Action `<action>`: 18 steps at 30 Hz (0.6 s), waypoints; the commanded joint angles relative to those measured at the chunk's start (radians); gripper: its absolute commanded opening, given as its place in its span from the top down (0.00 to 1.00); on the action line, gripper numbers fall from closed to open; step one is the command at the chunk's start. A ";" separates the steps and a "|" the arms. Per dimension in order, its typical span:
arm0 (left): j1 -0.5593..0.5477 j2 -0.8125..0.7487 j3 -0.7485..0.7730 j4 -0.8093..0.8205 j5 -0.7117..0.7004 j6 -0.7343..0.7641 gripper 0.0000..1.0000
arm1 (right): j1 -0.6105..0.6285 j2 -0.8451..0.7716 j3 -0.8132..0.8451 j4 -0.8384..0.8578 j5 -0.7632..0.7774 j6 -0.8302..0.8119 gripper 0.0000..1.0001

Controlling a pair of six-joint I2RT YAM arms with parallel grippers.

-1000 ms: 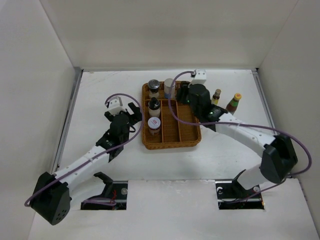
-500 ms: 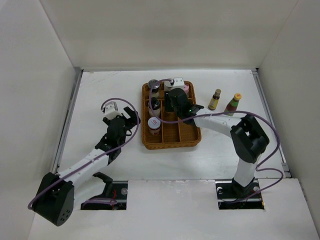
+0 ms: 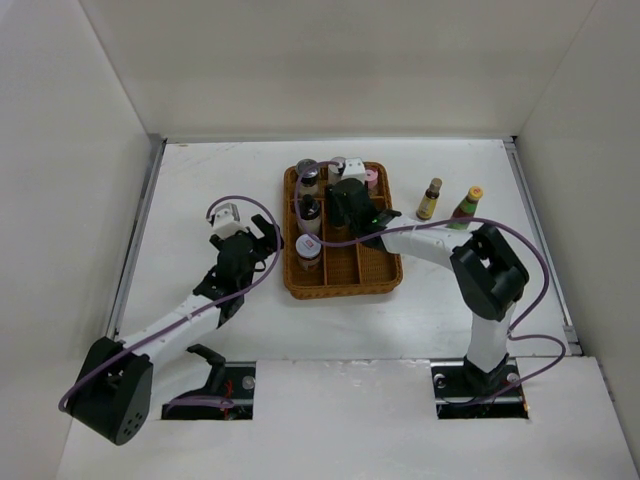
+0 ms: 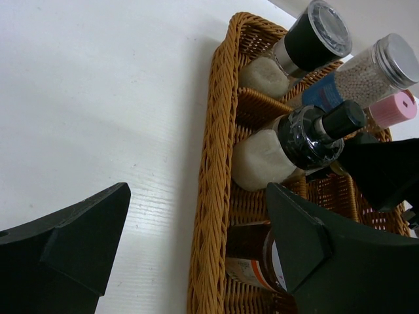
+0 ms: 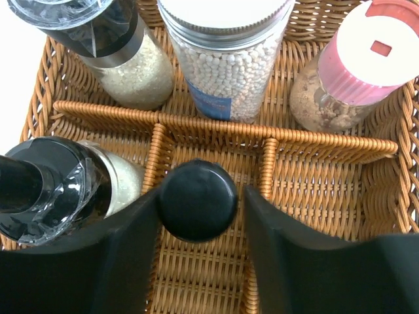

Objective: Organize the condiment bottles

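The brown wicker tray [image 3: 345,292] holds a black-topped grinder [image 3: 307,178], a grey-lidded jar [image 3: 337,165], a pink-lidded jar [image 3: 371,178], a dark-topped bottle [image 3: 309,208] and a white-lidded jar [image 3: 309,250]. My right gripper [image 3: 350,205] hangs over the tray's middle compartment. In the right wrist view its jaws straddle a black-capped bottle [image 5: 196,199]; the left finger touches the cap and a gap shows on the right, so my right gripper [image 5: 203,195] is open. My left gripper [image 3: 262,232] is open beside the tray's left rim [image 4: 213,163], holding nothing.
Two slim bottles stand on the table right of the tray, one brown-capped [image 3: 430,198] and one green-red [image 3: 467,207]. White walls enclose the table on three sides. The tray's right-hand front compartments [image 5: 327,196] hold nothing.
My right gripper moved down and slightly left over the tray's middle compartment, and its jaws have widened off the black cap. The left arm barely shifted.
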 commanded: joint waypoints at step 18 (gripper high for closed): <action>-0.006 -0.069 0.019 0.023 0.001 -0.009 0.15 | -0.241 -0.375 -0.122 -0.022 0.025 0.001 0.48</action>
